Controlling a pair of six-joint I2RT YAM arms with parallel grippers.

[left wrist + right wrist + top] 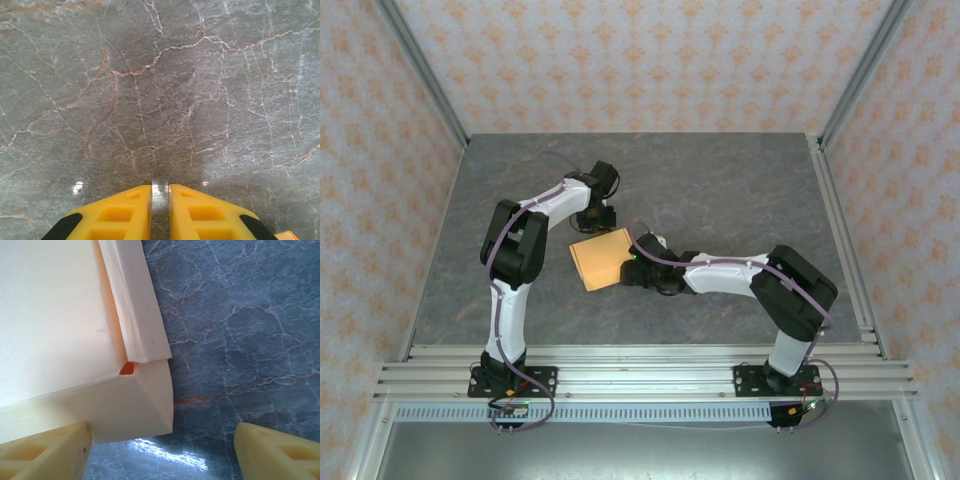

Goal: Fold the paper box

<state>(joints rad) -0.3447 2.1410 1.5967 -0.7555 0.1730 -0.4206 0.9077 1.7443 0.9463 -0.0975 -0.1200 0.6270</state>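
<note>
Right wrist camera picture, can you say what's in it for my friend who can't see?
A corner of the folded paper box, pale cream here, takes up the left side, lying on a grey-blue marbled table. The right gripper is open, its two fingers at the bottom with the box corner between them.

Table [740, 190] is bare at back, far left & right: lots of room. Paper box [600, 260] sits mid-table. Left gripper [160, 192] crowds its far side, right gripper [162, 440] its right edge. Box's near side is open. Walls [380, 150] shut in 3 sides.
</note>
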